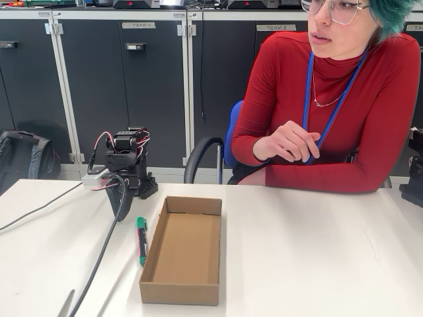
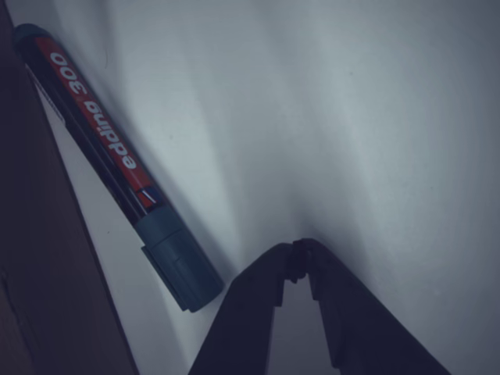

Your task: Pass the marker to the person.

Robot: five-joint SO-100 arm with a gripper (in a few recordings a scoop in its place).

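marker label reads "edding 300"; end effector tips together, empty, beside cap.

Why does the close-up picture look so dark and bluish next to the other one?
In the wrist view the gripper sits low over the table, so light is dim, shadows soft, and the marker stays readable; the fixed view is evenly lit, the marker beside the cardboard box in natural colours.

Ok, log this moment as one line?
stage: pre-grasp | gripper: shut, empty, beside marker | marker: flat on table, along cardboard box | person: seated behind table
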